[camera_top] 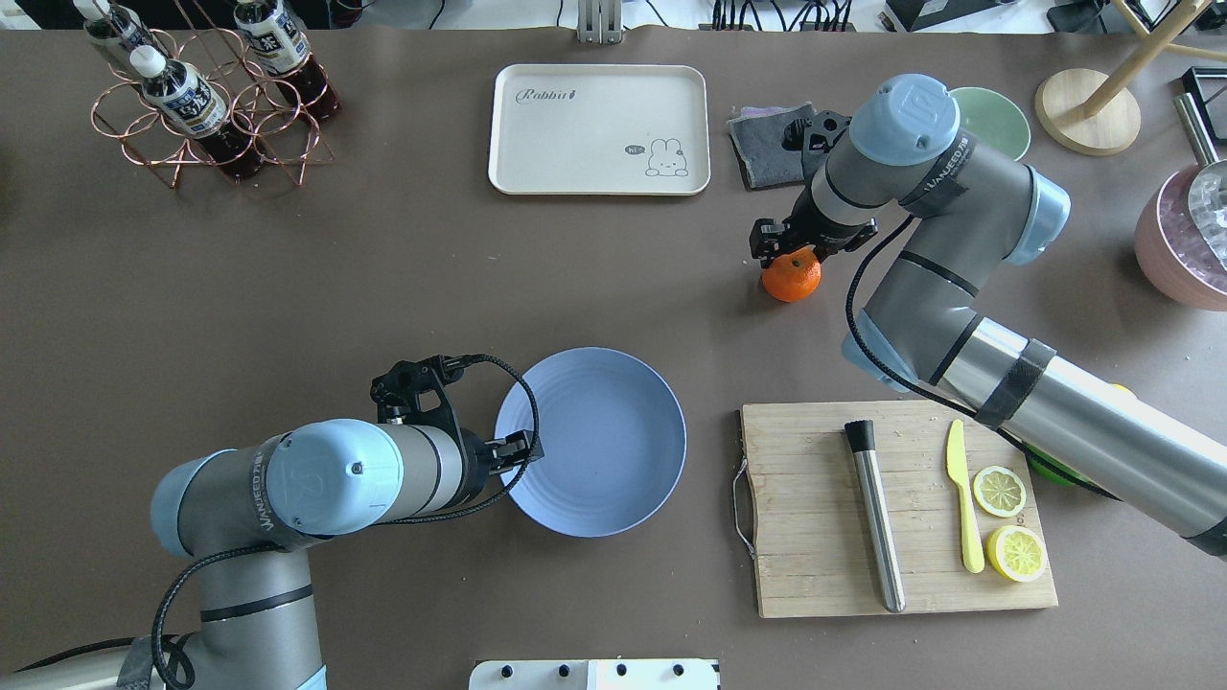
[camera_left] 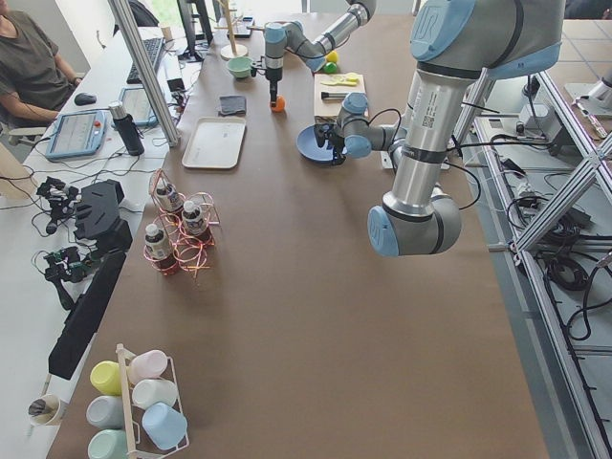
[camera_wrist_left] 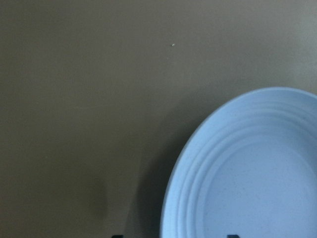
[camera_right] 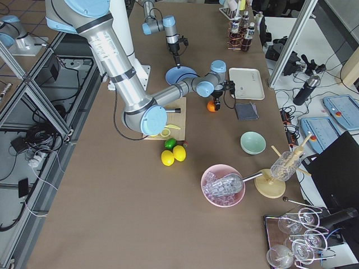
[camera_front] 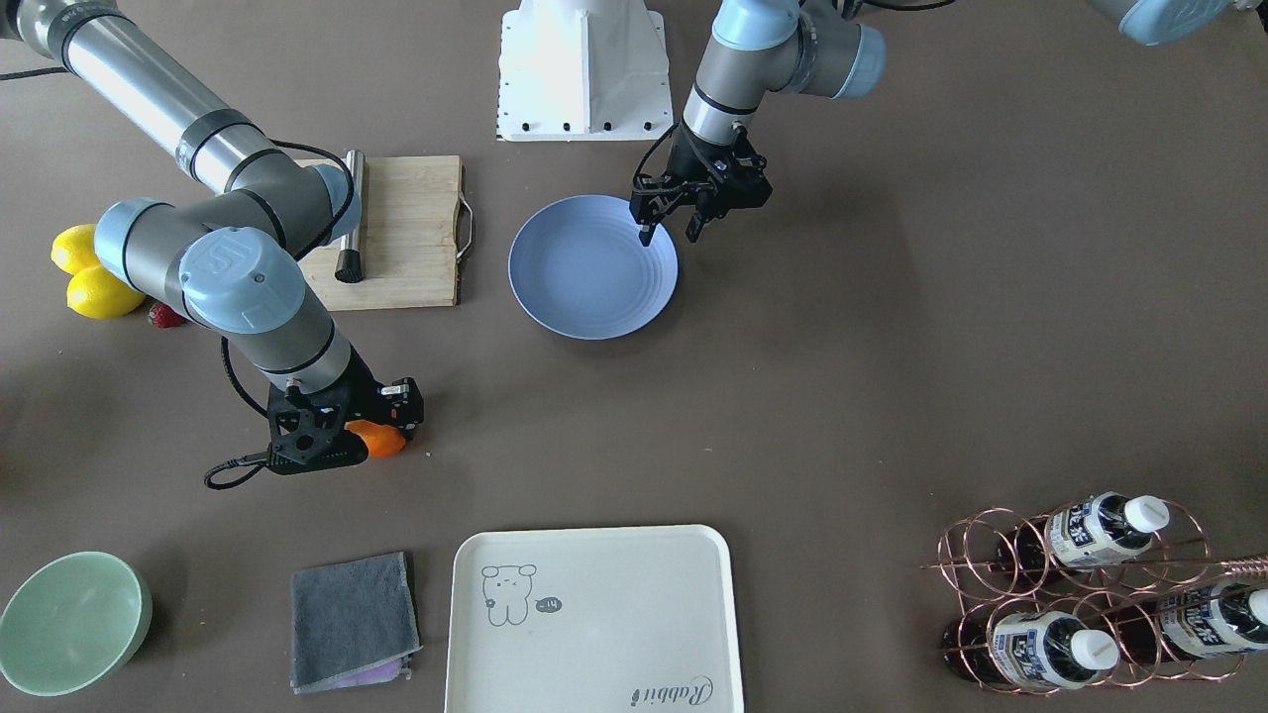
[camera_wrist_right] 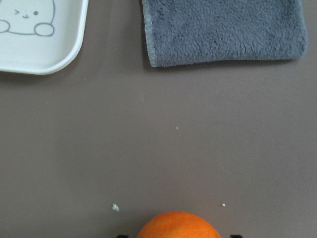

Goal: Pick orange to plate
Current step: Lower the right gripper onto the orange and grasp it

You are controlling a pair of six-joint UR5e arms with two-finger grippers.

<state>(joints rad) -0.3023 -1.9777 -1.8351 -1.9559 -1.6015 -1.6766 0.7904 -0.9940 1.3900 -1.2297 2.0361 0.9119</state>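
right gripper, jaws spread wide, straddles the orange resting on the table directly beneath it, well apart from the plate, where the left gripper hovers, likewise spread.

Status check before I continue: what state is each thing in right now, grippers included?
plate: upright, empty.
orange: whole, not yet on the plate.
right gripper: open, fingers either side of the orange.
left gripper: open, empty, above the plate's rim.
tray: empty.
cloth: folded.
green bowl: upright, empty.
bottles: capped.
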